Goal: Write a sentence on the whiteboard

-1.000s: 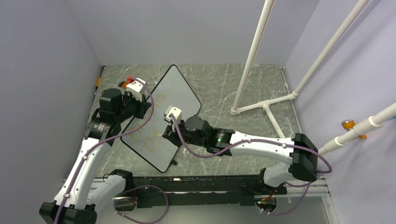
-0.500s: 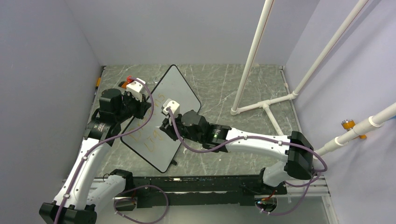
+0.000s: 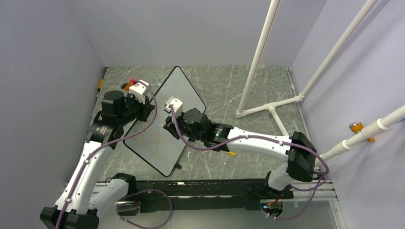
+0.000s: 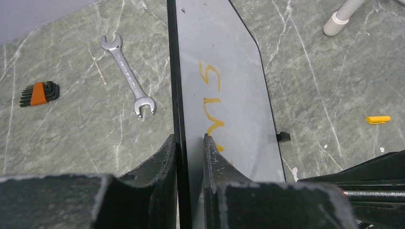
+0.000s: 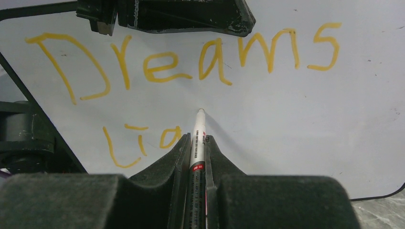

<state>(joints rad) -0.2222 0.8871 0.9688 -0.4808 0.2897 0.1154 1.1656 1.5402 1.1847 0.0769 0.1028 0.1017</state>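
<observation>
- Whiteboard (image 5: 296, 124) fills the view straight ahead of the right claw (image 5: 197, 139). It stands steeply tilted over the table (image 4: 71, 138).
- Sentence (image 5: 165, 75) in orange-yellow on the board. The top line reads "Dreams", above and ahead of the right claw's tips. The second line so far reads "Li" plus one rounded letter, just left of the tips.
- Right claw is closed on a white marker (image 5: 199, 121), which runs forward between the fingers. Its nib meets the board just right of the last letter and below the "a" of "Dreams".
- Left claw (image 4: 188, 139) is pinched shut on the board's black-rimmed edge, one finger on each face. The tail of "Dreams" runs away ahead of the tips.
- A wrench (image 4: 128, 75) lies flat on the table, ahead and left of the left claw.
- A folded hex key set (image 4: 39, 93) lies further left.
- A yellow marker cap (image 4: 378, 119) lies on the table, well off to that claw's right.
- A white pipe foot (image 4: 344, 14) stands far ahead on the right.
</observation>
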